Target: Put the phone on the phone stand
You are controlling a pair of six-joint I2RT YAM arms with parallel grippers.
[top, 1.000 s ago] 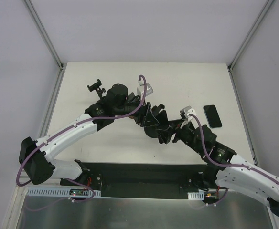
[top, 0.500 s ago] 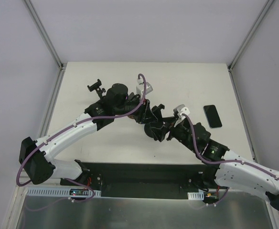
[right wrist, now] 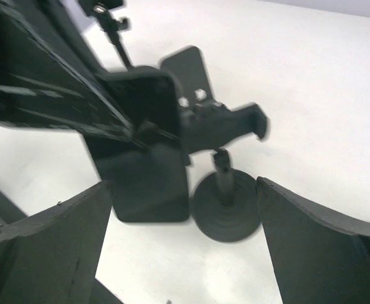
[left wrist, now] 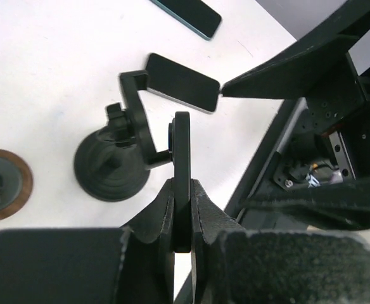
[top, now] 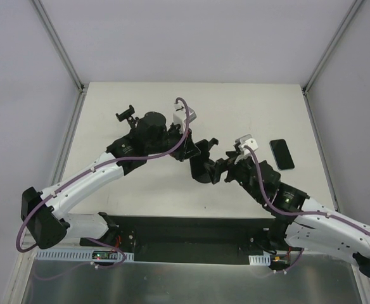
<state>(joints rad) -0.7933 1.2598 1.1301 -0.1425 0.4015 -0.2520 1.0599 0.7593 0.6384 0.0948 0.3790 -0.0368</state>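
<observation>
A black phone [right wrist: 144, 161] hangs upright well above the table, with my left gripper [left wrist: 182, 188] shut on its thin edge [left wrist: 182, 139]. The phone stand [left wrist: 112, 168] is beside it: a round black base [right wrist: 226, 206], a thin post and a clamp [right wrist: 226, 123] with a flat back plate [left wrist: 182, 82]. The phone's far end is up against the stand's arm; whether it sits in the clamp I cannot tell. My right gripper [right wrist: 185, 244] is open, its wide fingers either side of phone and base, touching neither. In the top view both grippers [top: 196, 154] [top: 218, 170] meet over the stand [top: 203, 174] at mid-table.
A second dark phone [top: 282, 154] lies flat at the right of the table, also in the left wrist view [left wrist: 188, 12]. Another black stand [top: 128, 116] is at the back left. A brown-ringed disc [left wrist: 1, 183] lies left of the stand's base.
My left jaws have closed onto the phone. My right jaws have spread wider, and the right arm has shifted a little.
</observation>
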